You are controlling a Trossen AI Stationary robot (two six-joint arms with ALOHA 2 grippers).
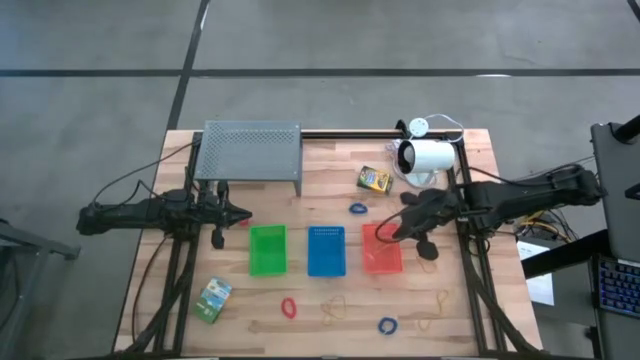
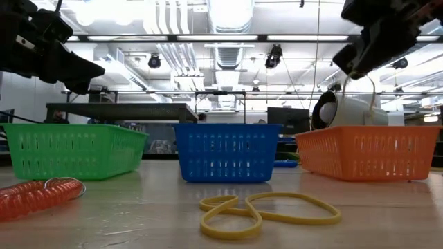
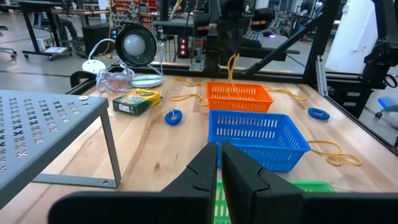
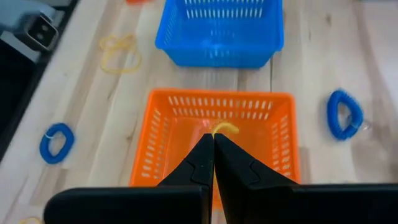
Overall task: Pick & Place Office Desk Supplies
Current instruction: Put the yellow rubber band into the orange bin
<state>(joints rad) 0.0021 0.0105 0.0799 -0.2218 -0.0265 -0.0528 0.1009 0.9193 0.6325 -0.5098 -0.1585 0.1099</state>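
My right gripper (image 1: pixel 388 233) hangs over the orange basket (image 1: pixel 382 268), shut on a thin yellow rubber band (image 4: pixel 224 128). My left gripper (image 1: pixel 243 214) waits shut and empty at the table's left, above and behind the green basket (image 1: pixel 267 262). Loose on the wood lie one crayon box (image 1: pixel 374 180) at the far side and another (image 1: pixel 213 298) at the near left. A red loop (image 1: pixel 289 307), two blue loops (image 1: pixel 358 209) (image 1: pixel 387 325) and more rubber bands (image 1: pixel 333 310) (image 1: pixel 430 255) also lie flat there. My right gripper pinches the yellow rubber band (image 4: pixel 224 128) between its two fingertips, which slant down from the table's right side. The band's free part (image 3: pixel 232 67) hangs slack below the fingers, lifted clear above the orange basket (image 4: pixel 217 94).
A blue basket (image 1: pixel 326 262) stands between the green and orange ones. A grey perforated rack (image 1: pixel 250 150) stands at the far left and a white lamp-like device (image 1: pixel 425 157) with its cable at the far right. Open wood lies along the near edge between the loose items.
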